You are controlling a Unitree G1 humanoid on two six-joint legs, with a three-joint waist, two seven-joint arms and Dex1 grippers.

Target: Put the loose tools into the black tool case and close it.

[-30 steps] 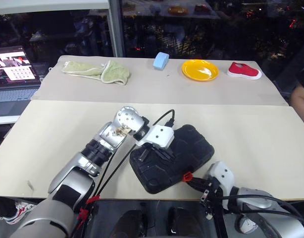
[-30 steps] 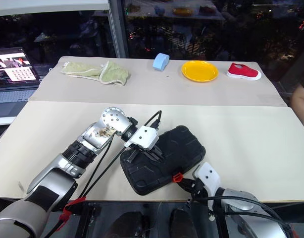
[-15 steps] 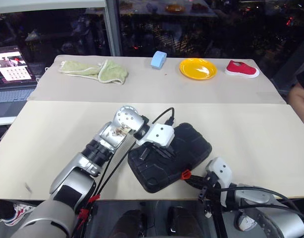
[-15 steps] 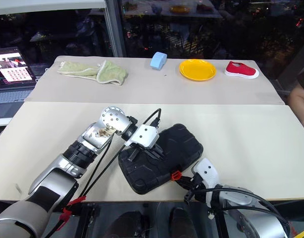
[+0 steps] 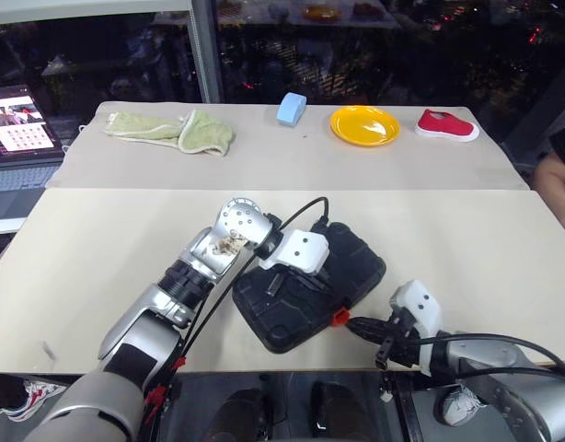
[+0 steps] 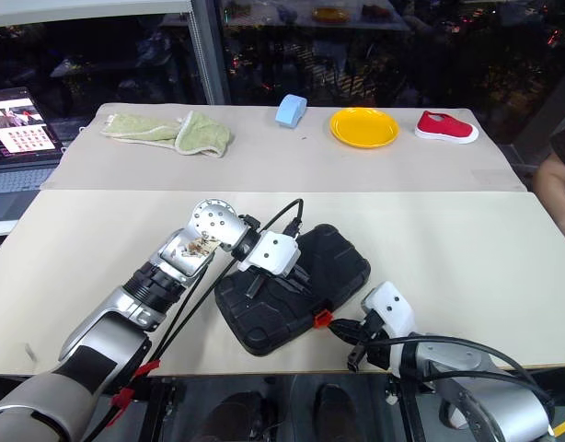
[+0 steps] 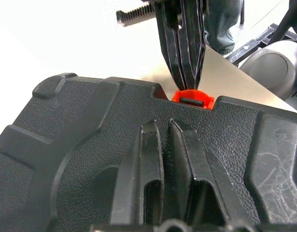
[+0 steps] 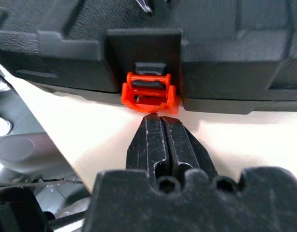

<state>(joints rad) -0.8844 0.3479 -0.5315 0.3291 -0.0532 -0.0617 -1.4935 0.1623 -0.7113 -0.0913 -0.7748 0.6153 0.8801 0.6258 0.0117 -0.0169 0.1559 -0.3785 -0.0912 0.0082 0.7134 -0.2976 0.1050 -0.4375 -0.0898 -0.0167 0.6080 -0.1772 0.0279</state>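
1. The black tool case (image 5: 310,287) lies shut near the front edge of the table (image 5: 466,239), ribbed shell up, orange latch (image 8: 149,92) facing me.
2. I rest my left gripper (image 7: 180,159) on the lid, fingers nearly together and holding nothing; I judge this pins the case so it cannot slide.
3. My right gripper (image 8: 160,140) has its fingers pressed together, tips just below the latch, apparently to snap it.
4. I see no loose tools on the table.
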